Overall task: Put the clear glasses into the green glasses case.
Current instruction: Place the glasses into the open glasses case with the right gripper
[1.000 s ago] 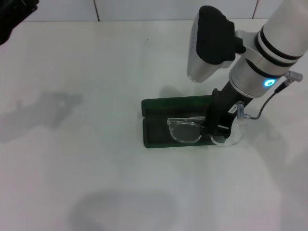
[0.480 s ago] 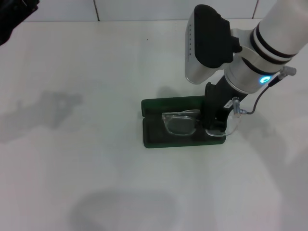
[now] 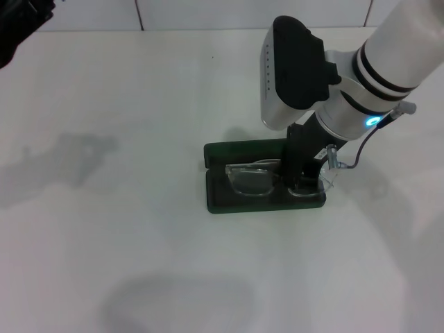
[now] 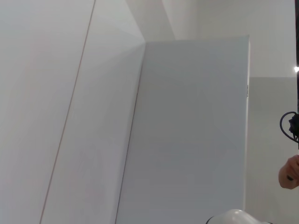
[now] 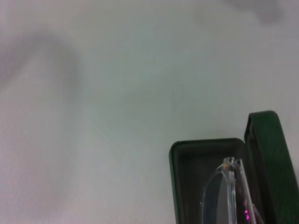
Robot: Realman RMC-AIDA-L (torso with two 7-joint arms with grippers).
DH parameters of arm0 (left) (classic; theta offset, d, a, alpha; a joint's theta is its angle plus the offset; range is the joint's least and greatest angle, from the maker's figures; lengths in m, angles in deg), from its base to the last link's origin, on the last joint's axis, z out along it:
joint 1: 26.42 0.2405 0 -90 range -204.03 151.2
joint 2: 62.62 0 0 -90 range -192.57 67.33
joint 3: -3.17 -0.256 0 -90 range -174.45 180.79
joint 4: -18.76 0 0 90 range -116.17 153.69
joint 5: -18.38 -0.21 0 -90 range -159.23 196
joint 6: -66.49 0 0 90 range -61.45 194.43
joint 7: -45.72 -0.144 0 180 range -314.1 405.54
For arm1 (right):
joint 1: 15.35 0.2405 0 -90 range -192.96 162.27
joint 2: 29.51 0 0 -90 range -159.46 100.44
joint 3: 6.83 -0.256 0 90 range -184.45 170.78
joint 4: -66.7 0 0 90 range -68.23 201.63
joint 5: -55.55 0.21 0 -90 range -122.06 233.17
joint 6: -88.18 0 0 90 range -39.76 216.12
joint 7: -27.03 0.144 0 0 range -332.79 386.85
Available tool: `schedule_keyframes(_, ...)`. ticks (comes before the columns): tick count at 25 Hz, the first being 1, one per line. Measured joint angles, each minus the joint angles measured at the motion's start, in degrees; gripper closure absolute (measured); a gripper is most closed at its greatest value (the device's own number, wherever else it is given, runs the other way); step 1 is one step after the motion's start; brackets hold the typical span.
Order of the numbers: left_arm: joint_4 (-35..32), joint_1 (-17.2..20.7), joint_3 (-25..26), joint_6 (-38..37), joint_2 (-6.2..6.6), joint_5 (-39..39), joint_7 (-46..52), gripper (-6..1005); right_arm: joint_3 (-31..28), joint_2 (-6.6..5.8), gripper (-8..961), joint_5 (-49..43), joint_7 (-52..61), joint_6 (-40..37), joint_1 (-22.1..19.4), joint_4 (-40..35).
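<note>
My left pincer (image 3: 21, 21) sits parked at the upper left of the frame; I cannot tell its state. Right of centre, the open green case (image 3: 229, 198) lies on the white surface (image 3: 104, 229), with the clear glasses (image 3: 253, 179) over it, gripped by my right pincer (image 3: 300, 182).

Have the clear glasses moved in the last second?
Yes. The clear glasses shifted toward the robot's left, further over the unmoved green glasses case, carried by the right end effector.
</note>
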State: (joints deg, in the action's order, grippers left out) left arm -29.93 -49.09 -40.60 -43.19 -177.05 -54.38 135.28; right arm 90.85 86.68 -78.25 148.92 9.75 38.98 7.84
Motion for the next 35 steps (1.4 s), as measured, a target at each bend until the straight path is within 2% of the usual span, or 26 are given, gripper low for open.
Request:
schedule_keyframes(17, 0.0, 0.62, 0.0, 0.0, 0.0, 0.0, -0.05, 896, 0.05, 0.0, 884, 2.67, -2.17, 0.84, 0.25, 1.49)
schedule_keyframes(35, 0.0, 0.58, 0.0, 0.0, 0.0, 0.09, -0.09, 896, -0.41, 0.0, 823, 2.63, -1.52, 1.13, 0.31, 1.5)
